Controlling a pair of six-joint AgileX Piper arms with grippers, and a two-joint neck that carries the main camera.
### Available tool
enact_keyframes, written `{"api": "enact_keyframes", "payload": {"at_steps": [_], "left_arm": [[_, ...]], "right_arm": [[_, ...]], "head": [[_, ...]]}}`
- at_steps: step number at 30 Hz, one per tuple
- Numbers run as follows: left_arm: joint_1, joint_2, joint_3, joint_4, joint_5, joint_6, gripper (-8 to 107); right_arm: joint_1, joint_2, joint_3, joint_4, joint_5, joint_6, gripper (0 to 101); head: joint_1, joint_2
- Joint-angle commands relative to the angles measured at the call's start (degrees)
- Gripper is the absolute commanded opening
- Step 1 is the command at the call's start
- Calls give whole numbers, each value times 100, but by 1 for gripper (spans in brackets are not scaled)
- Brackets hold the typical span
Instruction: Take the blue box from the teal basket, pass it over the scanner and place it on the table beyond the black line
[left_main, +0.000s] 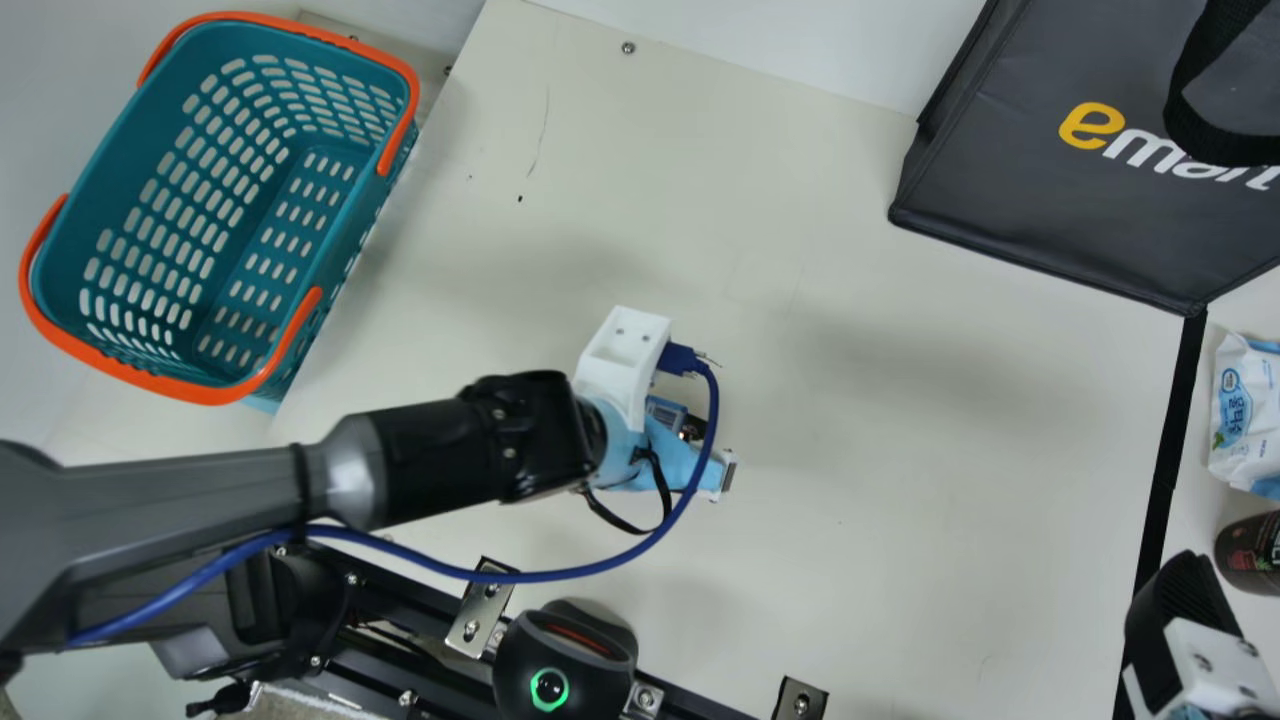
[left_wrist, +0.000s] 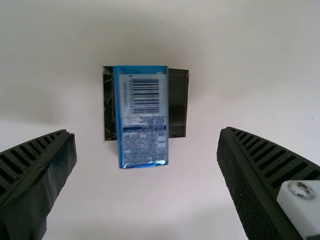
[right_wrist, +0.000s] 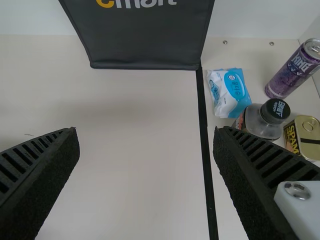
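One left gripper (left_wrist: 146, 134), fingers (left_wrist: 50, 170) apart, above the blue box (left_wrist: 143, 122).
Box: on table (left_main: 850, 450), printed face up, over a dark square (left_wrist: 178, 105), nature unclear. Grip advised: centre, lower straight, close evenly on the long sides, barcode (left_wrist: 144, 96) uncovered.

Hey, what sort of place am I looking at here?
Probably a mock store checkout, perhaps set up for robot trials: there's a teal shopping basket, what looks like a scanner with a green light, and a dark shopping bag.
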Motion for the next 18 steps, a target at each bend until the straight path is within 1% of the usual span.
{"api": "enact_keyframes", "payload": {"at_steps": [1,6,10,14,18], "left_arm": [[140,-302,62,-246,1,455,90],[576,-935,248,-764,108,1327,90],[1031,-1466,365,-1143,332,2071,90],[1589,-1998,436,-1471,685,2800,90],[2174,-2497,423,-1669,1168,3442,90]], "right_arm": [[0,0,0,0,0,0,95],[0,0,0,0,0,0,95],[0,0,0,0,0,0,95],[0,0,0,0,0,0,95],[0,0,0,0,0,0,95]], "head": [[-166,14],[-166,14],[-166,14],[-166,14],[-166,14]]}}
